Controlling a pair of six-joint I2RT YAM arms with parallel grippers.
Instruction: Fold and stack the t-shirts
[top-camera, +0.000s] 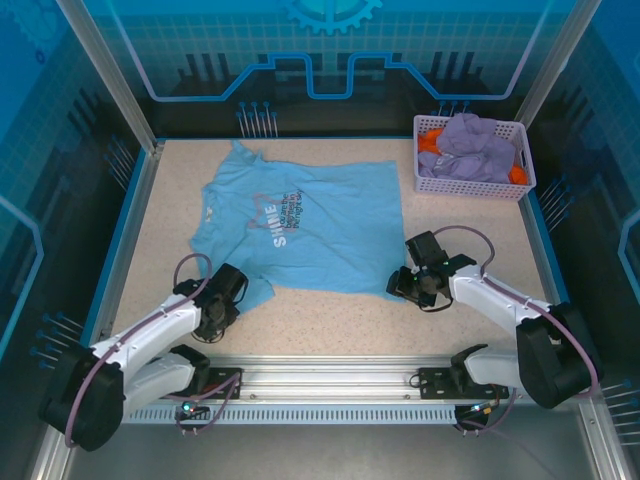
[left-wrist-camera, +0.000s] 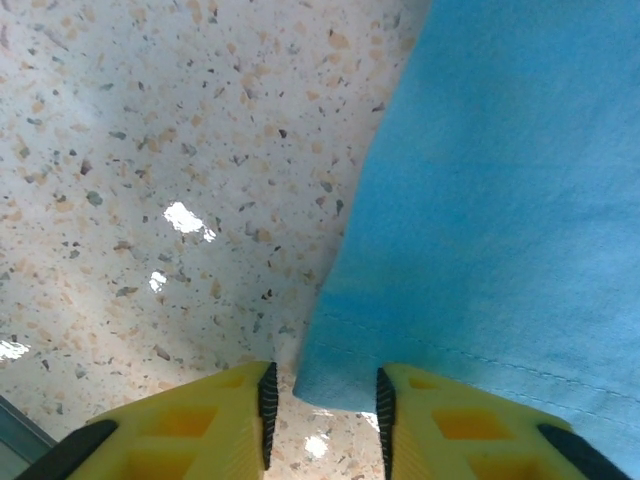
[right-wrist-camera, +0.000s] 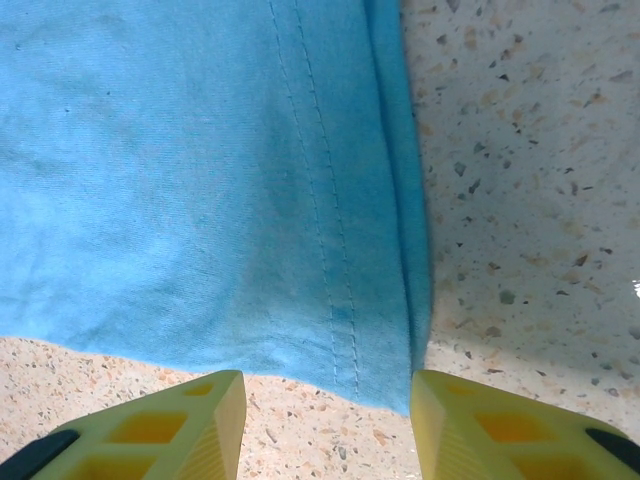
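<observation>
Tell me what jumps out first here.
The light-blue t-shirt lies spread flat in the middle of the table, lettering up. Both arms sit open at its near edge: the left gripper straddles the near-left corner, the right gripper the near-right corner. At the far right, a lavender basket holds crumpled purple shirts over orange cloth.

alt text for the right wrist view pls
A blue shirt lies flat on a speckled table, its stitched hem corner at the near edge. The open right tool sits just short of it, yellow fingers either side of that corner.
</observation>
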